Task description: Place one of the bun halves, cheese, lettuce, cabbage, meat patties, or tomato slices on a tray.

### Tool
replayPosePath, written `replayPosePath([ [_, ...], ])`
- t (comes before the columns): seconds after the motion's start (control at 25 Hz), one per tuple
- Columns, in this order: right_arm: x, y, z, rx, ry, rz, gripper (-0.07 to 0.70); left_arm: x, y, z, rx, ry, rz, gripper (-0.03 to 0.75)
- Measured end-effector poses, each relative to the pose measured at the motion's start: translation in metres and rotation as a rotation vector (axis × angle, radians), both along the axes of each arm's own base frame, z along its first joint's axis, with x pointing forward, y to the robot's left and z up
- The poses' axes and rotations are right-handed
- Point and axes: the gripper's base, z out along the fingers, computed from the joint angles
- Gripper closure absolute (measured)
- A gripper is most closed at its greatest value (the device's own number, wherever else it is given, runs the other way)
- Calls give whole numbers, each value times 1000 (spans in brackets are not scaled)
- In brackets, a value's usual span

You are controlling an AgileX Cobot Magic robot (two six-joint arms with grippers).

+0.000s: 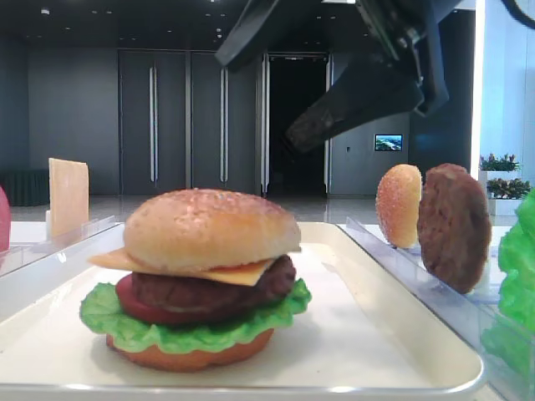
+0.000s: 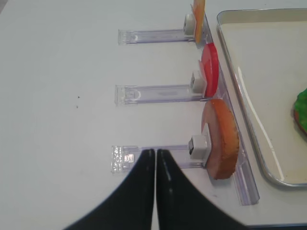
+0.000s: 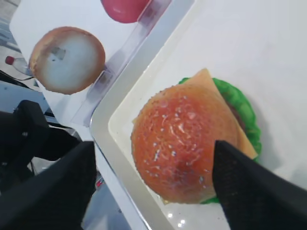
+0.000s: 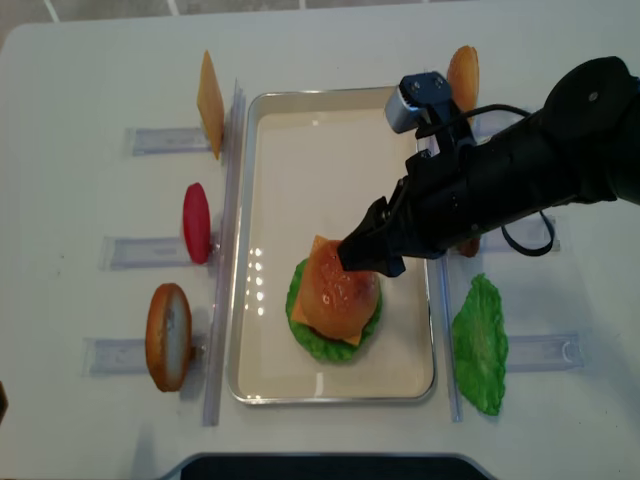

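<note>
The bun top [image 1: 211, 227] caps a complete stack near the tray's [image 4: 262, 200] front edge: bottom bun, lettuce [image 1: 109, 316], tomato, patty [image 1: 209, 289], cheese [image 1: 242, 271], then the dome. The stack sits level and centred, so this placement appears finished.

The right gripper [image 3: 153, 184] hangs just above the dome with its fingers [image 3: 249, 187] spread wide on either side, touching nothing. That stance suits a release with the arm about to lift clear.

The left gripper [image 2: 156, 163] has its fingers pressed together, holding nothing. It waits over the tabletop's left side, beside a spare bun [image 2: 221, 139] standing on edge in a clear rack [image 2: 158, 158].

Spare parts stand upright in racks along both long sides of the tray, faces exposed for a side pinch: cheese slice [image 4: 209, 103], tomato slice [image 4: 196, 222] and bun on the left; a bun [image 1: 399, 205] and patty [image 1: 454, 227] on the right. A lettuce leaf [image 4: 481, 343] stands propped up in the rack by the right front corner.

The tabletop is plain white and matte; the tray is glossy and reflects light. Behind it is a dim hall with dark doors [image 1: 188, 121] and a small wall screen [image 1: 388, 143].
</note>
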Motion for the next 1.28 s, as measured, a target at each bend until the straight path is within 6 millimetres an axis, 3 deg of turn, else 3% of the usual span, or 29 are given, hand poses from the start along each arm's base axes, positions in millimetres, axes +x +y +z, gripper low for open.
replayPosePath([
  [0.16, -6, -11, 16, -70, -81, -9, 118, 0, 0, 0, 1, 0, 0, 716],
  [0.32, -8, -34, 30, -181, -149, -77, 118, 0, 0, 0, 1, 0, 0, 716],
  [0.64, -5, -107, 48, -413, -138, -342, 118, 0, 0, 0, 1, 0, 0, 716],
  [0.96, -12, -184, 48, -631, 47, -650, 118, 0, 0, 0, 1, 0, 0, 716],
  [1.12, -19, -202, 49, -686, 109, -715, 118, 0, 0, 0, 1, 0, 0, 716],
  [1.28, -28, -203, 52, -706, 142, -705, 118, 0, 0, 0, 1, 0, 0, 716],
])
